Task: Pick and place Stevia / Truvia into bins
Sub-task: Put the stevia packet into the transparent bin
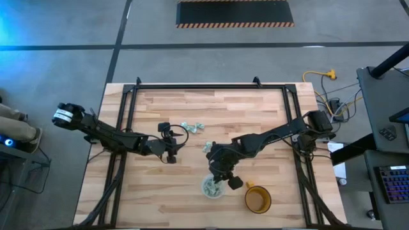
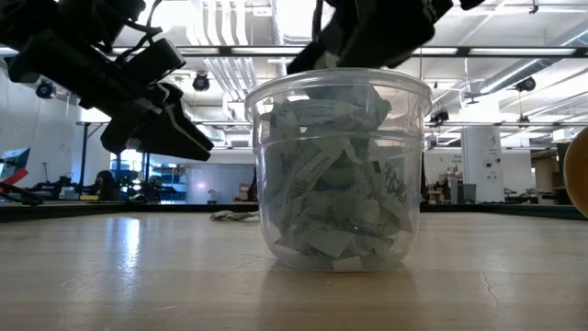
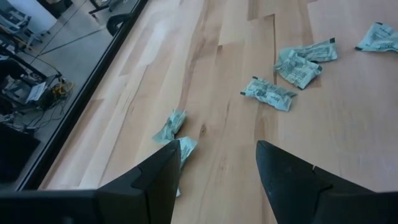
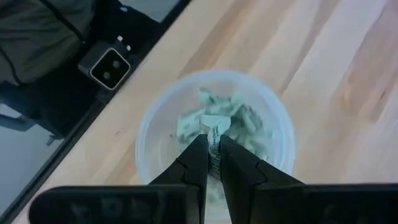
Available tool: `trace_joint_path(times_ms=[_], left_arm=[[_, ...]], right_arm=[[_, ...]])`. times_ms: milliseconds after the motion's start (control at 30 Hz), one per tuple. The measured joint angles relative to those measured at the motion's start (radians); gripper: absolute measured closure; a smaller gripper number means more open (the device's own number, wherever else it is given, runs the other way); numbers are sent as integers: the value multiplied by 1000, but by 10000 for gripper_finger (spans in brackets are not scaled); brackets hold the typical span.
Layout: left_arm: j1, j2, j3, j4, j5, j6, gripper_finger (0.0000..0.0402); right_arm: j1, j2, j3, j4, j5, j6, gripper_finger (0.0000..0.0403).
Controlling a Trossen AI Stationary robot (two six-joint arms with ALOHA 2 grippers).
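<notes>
Nearest me in the low view, the clear cup (image 2: 338, 170) sits on the table (image 2: 138, 276), packed with crumpled sachets (image 2: 335, 198). In the high view it lies low centre, left of the amber mug (image 1: 257, 200). My right gripper (image 4: 213, 151) hangs directly over the cup, jaws nearly closed, pinching one sachet (image 4: 216, 127). Further up and left, my left gripper (image 3: 217, 165) hovers with jaws half open, holding nothing. Beyond it, loose sachets (image 3: 268, 93) lie scattered toward the table's centre.
</notes>
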Motion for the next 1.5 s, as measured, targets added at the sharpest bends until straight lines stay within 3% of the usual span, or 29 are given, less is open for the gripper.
trace_joint_path(times_ms=[700, 867, 1000, 1500], left_arm=[[0, 0, -1, 14, 1, 1, 208], [0, 0, -2, 18, 1, 0, 208], [0, 0, -2, 18, 2, 0, 208], [0, 0, -2, 14, 1, 0, 208]], right_arm=[[52, 0, -22, 32, 1, 54, 374], [68, 0, -27, 31, 143, 79, 374], [69, 0, -29, 31, 156, 86, 370], [103, 0, -15, 15, 149, 151, 249]])
